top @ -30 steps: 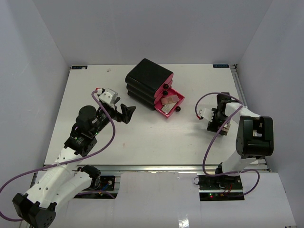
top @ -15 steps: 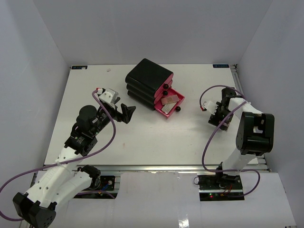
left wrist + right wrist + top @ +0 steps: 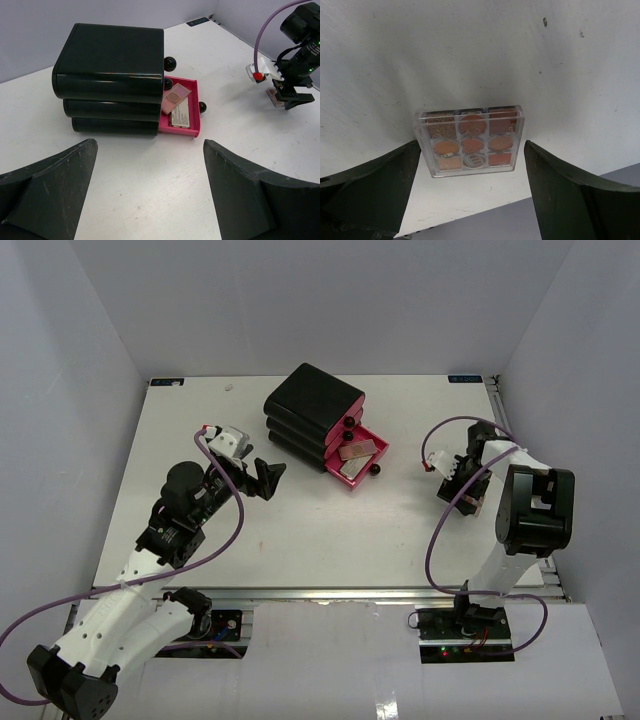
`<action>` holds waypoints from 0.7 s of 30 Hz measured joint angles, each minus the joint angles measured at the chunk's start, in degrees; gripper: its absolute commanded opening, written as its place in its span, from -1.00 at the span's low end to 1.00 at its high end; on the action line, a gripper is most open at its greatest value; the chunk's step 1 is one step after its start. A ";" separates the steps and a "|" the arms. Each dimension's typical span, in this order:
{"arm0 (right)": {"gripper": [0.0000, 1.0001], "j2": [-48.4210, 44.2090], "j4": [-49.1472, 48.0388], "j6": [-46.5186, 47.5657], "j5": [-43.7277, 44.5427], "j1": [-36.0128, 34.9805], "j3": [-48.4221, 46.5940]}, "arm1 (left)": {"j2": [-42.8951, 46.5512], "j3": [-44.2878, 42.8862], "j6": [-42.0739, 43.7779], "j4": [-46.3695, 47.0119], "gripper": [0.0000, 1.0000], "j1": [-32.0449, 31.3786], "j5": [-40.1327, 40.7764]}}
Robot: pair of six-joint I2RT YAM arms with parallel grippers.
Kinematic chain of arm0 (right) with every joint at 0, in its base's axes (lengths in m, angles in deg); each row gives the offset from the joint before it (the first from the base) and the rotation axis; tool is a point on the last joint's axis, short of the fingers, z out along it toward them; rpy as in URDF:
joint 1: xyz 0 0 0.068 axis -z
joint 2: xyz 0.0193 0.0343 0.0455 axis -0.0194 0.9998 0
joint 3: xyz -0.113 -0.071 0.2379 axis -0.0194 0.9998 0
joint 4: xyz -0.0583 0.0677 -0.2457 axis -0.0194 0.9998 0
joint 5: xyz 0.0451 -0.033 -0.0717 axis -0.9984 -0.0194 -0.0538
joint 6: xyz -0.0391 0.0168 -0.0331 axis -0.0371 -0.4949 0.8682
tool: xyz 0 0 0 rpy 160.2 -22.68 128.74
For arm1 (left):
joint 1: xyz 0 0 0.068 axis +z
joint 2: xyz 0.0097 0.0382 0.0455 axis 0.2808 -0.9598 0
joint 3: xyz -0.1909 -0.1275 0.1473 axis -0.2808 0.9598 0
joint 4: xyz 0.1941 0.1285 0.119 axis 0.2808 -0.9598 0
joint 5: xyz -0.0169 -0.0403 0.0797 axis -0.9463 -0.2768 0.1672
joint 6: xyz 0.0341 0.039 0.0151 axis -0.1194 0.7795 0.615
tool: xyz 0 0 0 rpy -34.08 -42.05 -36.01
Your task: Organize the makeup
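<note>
A clear makeup palette (image 3: pixel 469 141) with orange and brown pans lies flat on the white table near the right wall. My right gripper (image 3: pixel 471 150) hangs over it, open, one finger on either side and neither pressing it. From above, the right gripper (image 3: pixel 464 484) covers most of the palette (image 3: pixel 469 503). The bottom pink drawer (image 3: pixel 195 114) of the black box (image 3: pixel 112 70) is pulled out. It holds a pink palette (image 3: pixel 175 98) and a flat tan item (image 3: pixel 180 113). My left gripper (image 3: pixel 150 150) is open over bare table in front of the box, holding nothing.
The black three-drawer box (image 3: pixel 312 412) stands at the back centre, its open drawer (image 3: pixel 358 459) pointing toward the right arm. The side wall (image 3: pixel 570 390) rises close beside the right gripper. A purple cable (image 3: pixel 440 530) loops off the right arm.
The right gripper has turned a little and barely shifted, settling over the clear palette. The left arm has stayed still.
</note>
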 measured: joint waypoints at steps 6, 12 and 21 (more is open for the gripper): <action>0.98 1.27 1.45 0.10 -1.45 0.91 -1.57 | 0.00 0.00 0.00 0.00 0.96 0.00 0.04; 0.89 2.52 2.97 0.35 -3.68 2.18 -2.97 | -0.28 0.00 0.00 0.00 0.96 0.00 0.04; 0.46 3.96 4.94 0.46 -5.68 3.03 -4.72 | -0.55 0.41 0.02 0.02 0.96 0.00 0.19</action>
